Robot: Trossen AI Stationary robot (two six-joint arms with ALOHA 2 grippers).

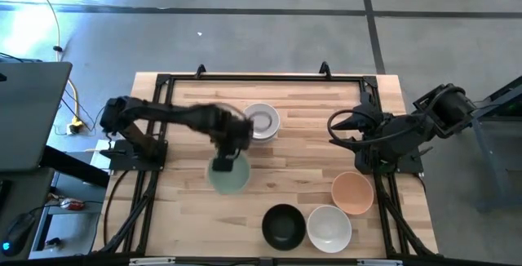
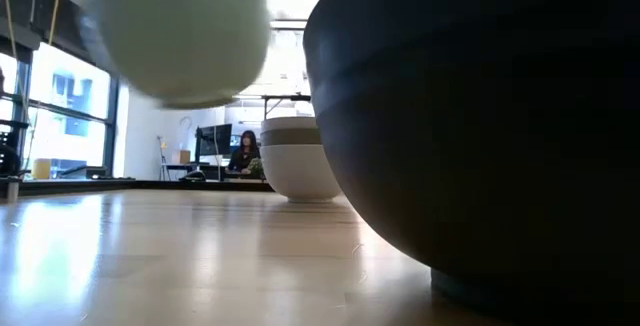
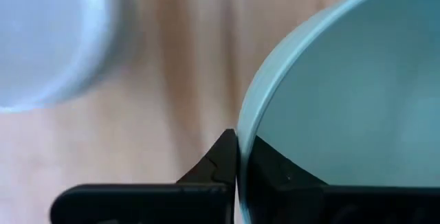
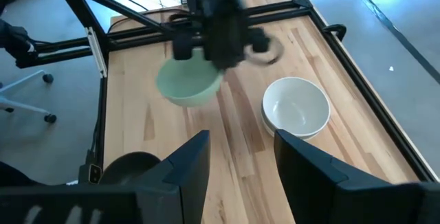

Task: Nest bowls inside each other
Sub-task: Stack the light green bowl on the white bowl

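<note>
From overhead: left gripper (image 1: 229,153) is out over mid-table, fingers pinched on the near rim of the mint bowl (image 1: 229,175). The bowl hangs just below and to the table-front side of the fingertips. White stack (image 1: 262,121), with a grey-olive band showing in the level view, sits just past the fingers, toward the far edge and slightly to the right. That is the relation that matters: the stack lies close behind the fingers, the held bowl in front of them. Left arm is plainly the nearer one. Black bowl (image 1: 284,226), a lone white bowl (image 1: 329,227) and the peach bowl (image 1: 352,192) sit at the front right, well apart from the fingers.

Table-level view: mint bowl (image 2: 178,38) is clear of the wood, slightly tilted. The stack (image 2: 297,158) stands on the table beyond it. Black bowl (image 2: 480,116) fills the foreground. A person sits far back in the room.

Left wrist view: the two fingers (image 3: 218,162) are closed tight on the mint rim (image 3: 256,107), one inside, one outside the wall. Bowl's hollow opens away from the fingers; a white bowl (image 3: 48,38) lies off to the other side.

Right wrist view: right gripper (image 4: 237,159) waits at the table's right side, fingers spread, holding nothing. From there the mint bowl (image 4: 187,81) hangs under the left arm, the stack (image 4: 297,107) beside it.

My guess: next comes a short carry over the stack.
</note>
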